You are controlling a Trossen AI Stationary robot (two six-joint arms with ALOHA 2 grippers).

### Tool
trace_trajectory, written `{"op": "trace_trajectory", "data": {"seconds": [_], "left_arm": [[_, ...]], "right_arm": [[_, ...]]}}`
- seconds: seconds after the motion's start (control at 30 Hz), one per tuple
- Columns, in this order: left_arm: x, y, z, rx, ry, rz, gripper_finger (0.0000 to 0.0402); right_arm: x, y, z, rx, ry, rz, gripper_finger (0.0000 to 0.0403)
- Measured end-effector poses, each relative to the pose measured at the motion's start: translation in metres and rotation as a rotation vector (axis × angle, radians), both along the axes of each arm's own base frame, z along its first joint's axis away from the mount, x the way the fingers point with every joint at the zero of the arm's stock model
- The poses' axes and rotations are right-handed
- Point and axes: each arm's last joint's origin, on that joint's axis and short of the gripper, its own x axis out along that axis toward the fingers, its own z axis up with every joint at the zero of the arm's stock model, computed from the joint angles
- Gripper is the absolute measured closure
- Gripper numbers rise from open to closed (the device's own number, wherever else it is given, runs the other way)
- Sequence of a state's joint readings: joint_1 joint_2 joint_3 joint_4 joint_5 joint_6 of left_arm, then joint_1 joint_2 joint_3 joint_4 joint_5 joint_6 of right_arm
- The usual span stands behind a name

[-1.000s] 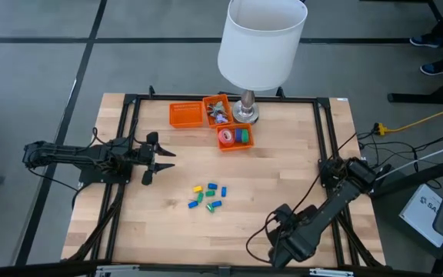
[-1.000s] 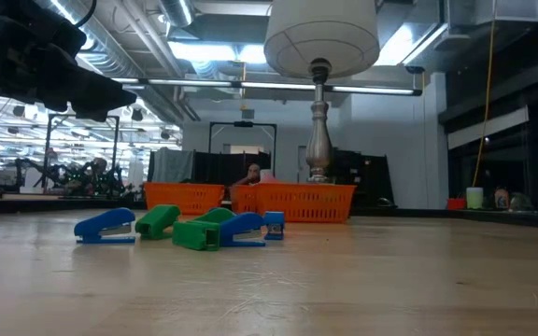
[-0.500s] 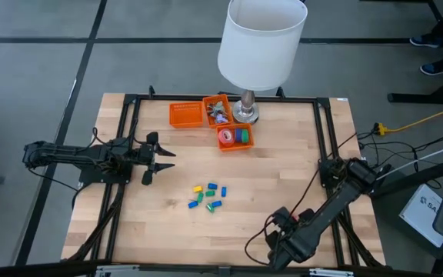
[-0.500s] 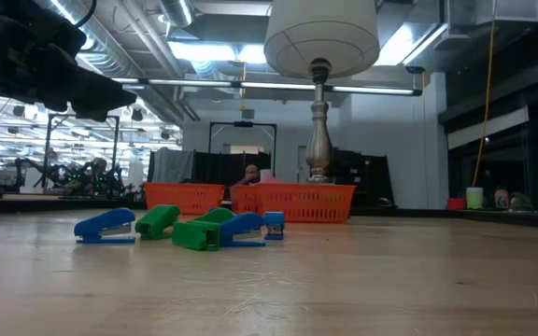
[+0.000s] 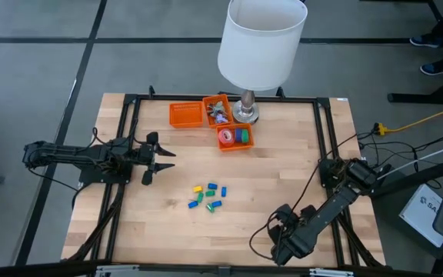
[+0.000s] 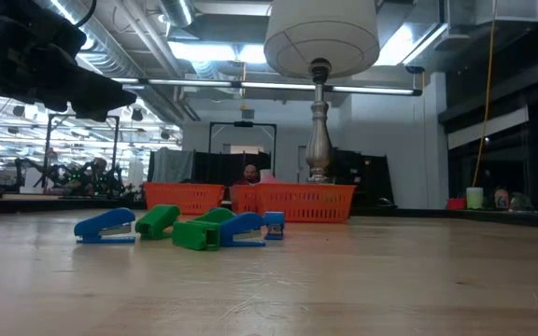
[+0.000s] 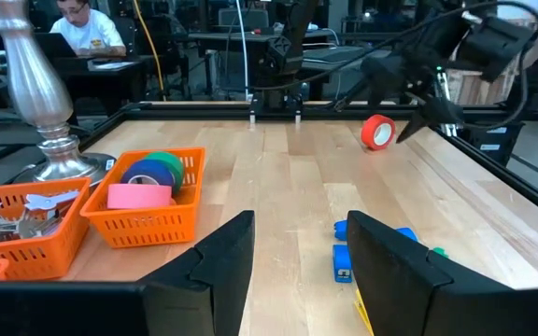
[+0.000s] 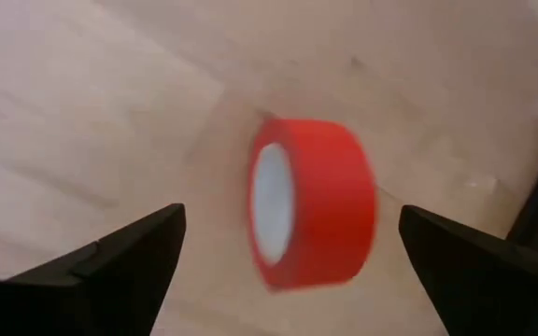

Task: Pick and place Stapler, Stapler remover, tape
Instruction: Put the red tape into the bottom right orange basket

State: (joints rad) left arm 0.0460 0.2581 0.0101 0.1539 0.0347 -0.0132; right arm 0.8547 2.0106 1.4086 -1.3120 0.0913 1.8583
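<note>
Two spread pincer fingers (image 8: 110, 266) flanking red tape (image 8: 311, 201).

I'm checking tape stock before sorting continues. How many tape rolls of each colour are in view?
Pink tape roll: 1
Blue tape roll: 1
Green tape roll: 1
Red tape roll: 1
Total: 4

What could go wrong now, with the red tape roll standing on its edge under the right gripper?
1. The red tape roll stands on edge between the open fingers of the right gripper, so a touch may make it roll away.
2. It sits near the table edge and could roll off.
</note>
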Motion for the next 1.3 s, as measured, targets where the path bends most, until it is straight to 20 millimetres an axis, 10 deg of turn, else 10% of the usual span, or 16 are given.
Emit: {"op": "trace_trajectory", "data": {"seconds": [0.43,0.9,1.3], "left_arm": [[0.000,0.000,0.000,0.000,0.000,0.000,0.0233],[0.000,0.000,0.000,0.000,0.000,0.000,0.0233],[0.000,0.000,0.000,0.000,0.000,0.000,0.0233]], "right_arm": [[0.002,-0.010,-0.011,-0.063,-0.062,-0.091,0.0045],[0.040,-0.045,-0.013,-0.016,-0.071,-0.197,0.0300],[0.081,-0.092,-0.014,0.034,-0.111,-0.220,0.0299]]}}
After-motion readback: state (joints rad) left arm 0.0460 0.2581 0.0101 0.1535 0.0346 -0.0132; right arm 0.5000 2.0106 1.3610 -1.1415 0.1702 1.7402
